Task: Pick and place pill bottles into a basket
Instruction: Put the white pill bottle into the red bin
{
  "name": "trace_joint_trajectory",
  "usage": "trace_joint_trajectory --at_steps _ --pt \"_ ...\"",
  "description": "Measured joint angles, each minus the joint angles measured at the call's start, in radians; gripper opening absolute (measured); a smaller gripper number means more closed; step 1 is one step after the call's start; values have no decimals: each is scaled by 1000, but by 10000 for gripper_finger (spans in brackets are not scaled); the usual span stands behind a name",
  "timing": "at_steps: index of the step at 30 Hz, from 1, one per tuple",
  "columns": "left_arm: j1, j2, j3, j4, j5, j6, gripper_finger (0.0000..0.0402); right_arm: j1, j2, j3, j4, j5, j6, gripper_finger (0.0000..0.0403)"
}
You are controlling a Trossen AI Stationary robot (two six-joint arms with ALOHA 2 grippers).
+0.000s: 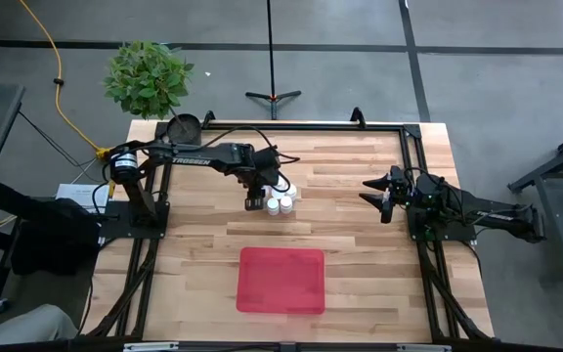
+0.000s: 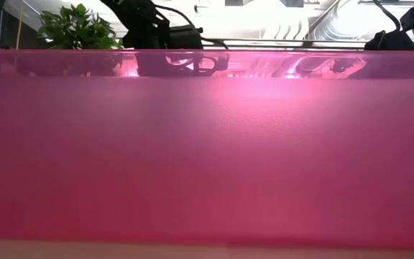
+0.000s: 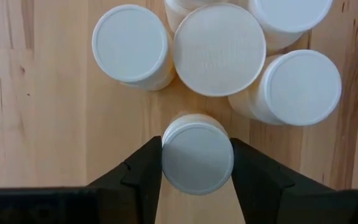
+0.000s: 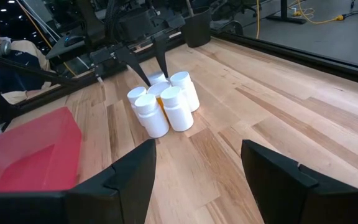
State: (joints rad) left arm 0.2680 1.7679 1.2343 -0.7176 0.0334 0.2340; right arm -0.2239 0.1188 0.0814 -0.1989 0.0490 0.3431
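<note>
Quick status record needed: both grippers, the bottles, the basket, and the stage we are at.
left gripper: down at the bottle cluster, one finger on each side of a white-capped pill bottle, jaws against its cap
right gripper: open, waiting at the table's right side, holding nothing
other pill bottles: standing upright in a tight cluster on the table, mid-table
basket: red tray near the front edge, no bottles seen inside
stage: first bottle gripped, not lifted clear
</note>
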Motion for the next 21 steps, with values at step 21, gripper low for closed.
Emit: trace_joint_trajectory --at_steps 21 --pt "1 -16 97 -168 -69 46 195 0 0 0 0 0 0 226"
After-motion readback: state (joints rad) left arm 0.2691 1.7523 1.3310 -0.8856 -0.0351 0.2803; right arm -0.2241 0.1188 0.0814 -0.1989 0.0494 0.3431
